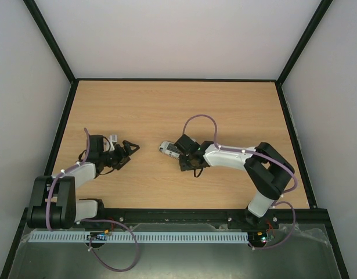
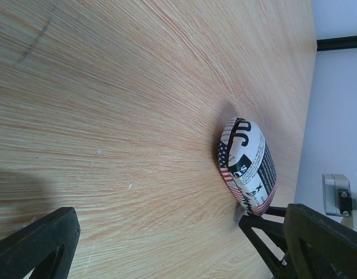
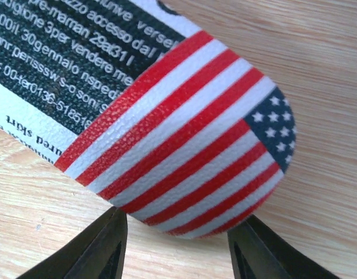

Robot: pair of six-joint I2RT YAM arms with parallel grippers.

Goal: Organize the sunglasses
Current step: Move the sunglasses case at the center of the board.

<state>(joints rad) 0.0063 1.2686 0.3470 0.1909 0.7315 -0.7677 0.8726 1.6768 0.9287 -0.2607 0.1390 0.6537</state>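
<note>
Top external view: L claw point(image 1: 129, 153) near the tabletop point(image 1: 166, 99) left edge, jaws spread wide, well apart from the flag-print case point(image 1: 168, 149) lying mid-tabletop. R claw point(image 1: 179, 153) sits at the case's right end w/ fingers point(image 3: 103, 250) either side of the striped tip, jaws part-way apart; can't tell if they pinch it. No view shows the sunglasses, so their spot relative to either claw can't be told.

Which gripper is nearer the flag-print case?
Right. The right gripper is at the case, a finger on either side of its end; the left gripper hangs open off to its left, bare table between.
</note>
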